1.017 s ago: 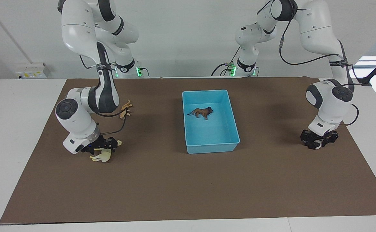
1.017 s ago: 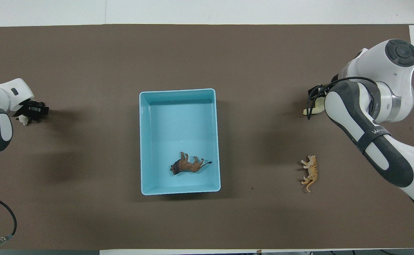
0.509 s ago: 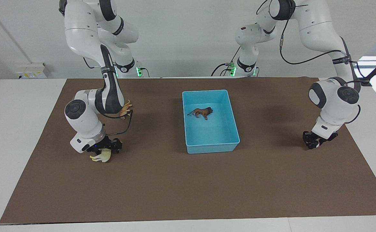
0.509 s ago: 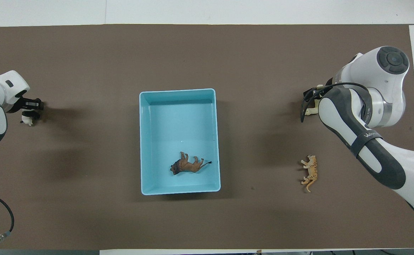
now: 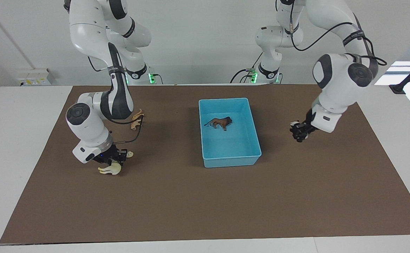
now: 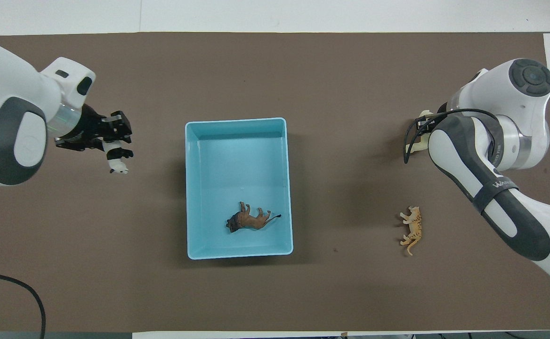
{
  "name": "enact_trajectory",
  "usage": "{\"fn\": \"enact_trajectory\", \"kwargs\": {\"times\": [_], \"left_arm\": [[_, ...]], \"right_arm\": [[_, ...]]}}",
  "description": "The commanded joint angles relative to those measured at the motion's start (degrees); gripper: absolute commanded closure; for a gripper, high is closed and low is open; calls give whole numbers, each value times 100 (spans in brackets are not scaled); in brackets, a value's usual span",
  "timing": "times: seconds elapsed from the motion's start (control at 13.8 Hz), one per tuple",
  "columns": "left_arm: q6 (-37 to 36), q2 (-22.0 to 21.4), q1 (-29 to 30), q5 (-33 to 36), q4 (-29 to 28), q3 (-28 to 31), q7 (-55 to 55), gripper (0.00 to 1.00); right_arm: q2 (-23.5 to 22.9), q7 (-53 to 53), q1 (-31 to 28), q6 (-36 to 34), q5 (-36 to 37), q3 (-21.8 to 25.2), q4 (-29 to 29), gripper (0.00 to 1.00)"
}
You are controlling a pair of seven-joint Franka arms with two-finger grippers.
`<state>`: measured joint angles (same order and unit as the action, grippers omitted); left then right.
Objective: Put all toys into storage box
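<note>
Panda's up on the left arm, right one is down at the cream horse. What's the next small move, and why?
Probably carry the left gripper sideways until it is over the storage box, then release. It holds the panda clear of the mat, beside the box, which so far holds only the lion. The right gripper is down on the horse.

You're in a robotics lab: two Franka arms [image 5: 99, 102] bolted at a white table [image 5: 15, 140], brown mat [image 5: 191, 203] under them, bare white wall, cabling near arm bases.
</note>
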<state>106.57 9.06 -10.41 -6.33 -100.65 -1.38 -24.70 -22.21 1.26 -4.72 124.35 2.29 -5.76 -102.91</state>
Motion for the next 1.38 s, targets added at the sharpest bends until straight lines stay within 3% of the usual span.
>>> {"fn": "enact_trajectory", "kwargs": {"times": [0.0,0.07,0.15,0.22,0.44,0.73,1.09,1.16,1.24,1.31], "left_arm": [[-14,-238,-985,-264,-261,103,-1567,100],[74,-369,-1338,-264,-505,120,-1869,100],[266,-492,-1515,-264,-778,112,-1968,75],[416,-554,-1587,-264,-946,121,-1890,1],[321,-712,-1561,-264,-912,121,-1942,0],[-153,-1502,-860,-203,-772,244,-1724,0],[-1057,-1302,432,209,203,244,47,0],[-1129,-1302,521,228,161,252,792,0],[-1173,-1310,600,228,125,261,1365,0],[-1234,-1310,653,228,160,261,1458,0]], "right_arm": [[85,-318,-12,-813,26,-91,604,100],[155,-545,93,-1024,-27,-153,736,100],[234,-965,250,-1131,-53,-162,799,100],[417,-1492,426,-1106,-53,-171,730,100],[560,-3099,1181,-1132,-281,-206,974,100],[525,-5034,2401,-765,-326,-206,1142,100],[402,-6338,3677,272,-405,-206,1054,100],[280,-6575,3906,414,-405,-206,1054,93],[218,-6681,4021,485,-405,-206,1054,50],[139,-6691,4109,477,-379,-206,1054,15]]}}
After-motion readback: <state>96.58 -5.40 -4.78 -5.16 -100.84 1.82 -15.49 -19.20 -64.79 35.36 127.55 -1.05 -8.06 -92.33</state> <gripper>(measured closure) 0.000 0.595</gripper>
